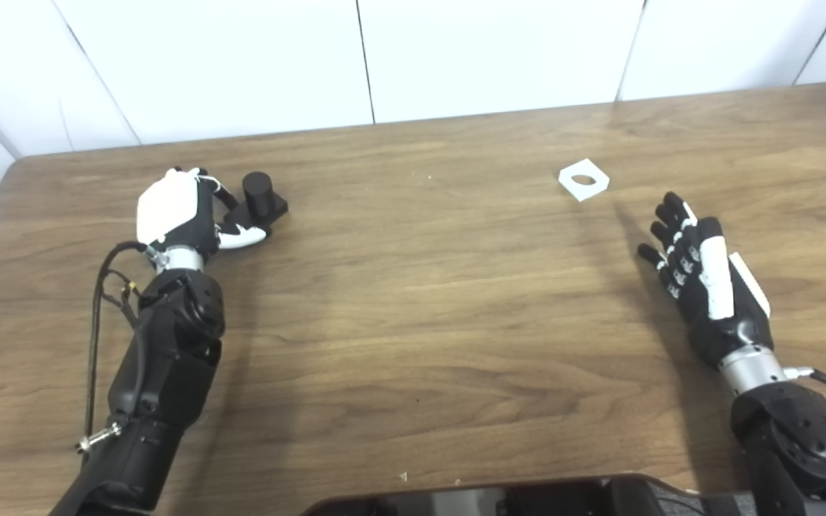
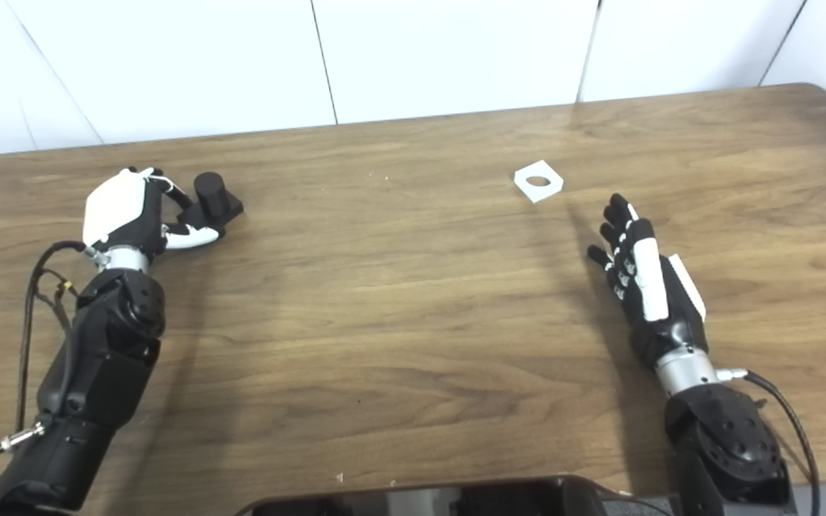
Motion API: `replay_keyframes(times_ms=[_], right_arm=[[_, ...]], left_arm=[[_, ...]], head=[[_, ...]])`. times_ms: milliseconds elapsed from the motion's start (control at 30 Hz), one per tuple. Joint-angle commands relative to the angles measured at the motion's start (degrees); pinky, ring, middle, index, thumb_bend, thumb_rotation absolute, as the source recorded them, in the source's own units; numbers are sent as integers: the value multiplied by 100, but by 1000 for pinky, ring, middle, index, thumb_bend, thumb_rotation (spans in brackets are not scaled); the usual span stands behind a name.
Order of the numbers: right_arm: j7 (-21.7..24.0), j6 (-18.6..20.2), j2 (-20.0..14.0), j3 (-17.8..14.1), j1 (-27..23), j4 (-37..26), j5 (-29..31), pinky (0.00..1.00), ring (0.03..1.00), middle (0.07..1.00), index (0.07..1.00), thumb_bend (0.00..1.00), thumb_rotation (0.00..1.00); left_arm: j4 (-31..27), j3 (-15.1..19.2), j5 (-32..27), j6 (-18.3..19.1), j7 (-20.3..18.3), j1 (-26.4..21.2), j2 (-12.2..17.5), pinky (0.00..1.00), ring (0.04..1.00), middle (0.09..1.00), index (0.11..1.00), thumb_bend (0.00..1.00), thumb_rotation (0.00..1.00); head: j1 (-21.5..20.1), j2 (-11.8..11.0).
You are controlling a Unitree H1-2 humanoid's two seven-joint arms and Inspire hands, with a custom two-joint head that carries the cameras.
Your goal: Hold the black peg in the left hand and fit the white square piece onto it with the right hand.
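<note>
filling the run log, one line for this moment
left hand at black peg | right hand open, short of white square piece

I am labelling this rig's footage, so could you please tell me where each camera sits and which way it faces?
Left eye view: on the head, looking down at the table; both arms enter from the bottom edge.
Right eye view: beside it, a little to the right; same downward look, same arms.
Shared: left hand at the black peg, open right hand short of the white square piece.
</note>
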Motion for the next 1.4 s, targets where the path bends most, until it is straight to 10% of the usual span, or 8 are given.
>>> replay_keyframes(times_ms=[0, 1367], right_arm=[[32, -144, -53, -52, -148, -170, 36, 1000, 1000, 1000, 1000, 615, 1000], [89, 75, -139, -17, -197, -241, 17, 1000, 1000, 1000, 1000, 646, 1000]], left_arm=[[-109, 2, -67, -34, 28, -100, 113, 1000, 1000, 920, 481, 638, 225], [-2473, -783, -212, -675, -579, 1368, -92, 1000, 1000, 959, 555, 558, 318]], head=[[-12, 13], [-131, 40]])
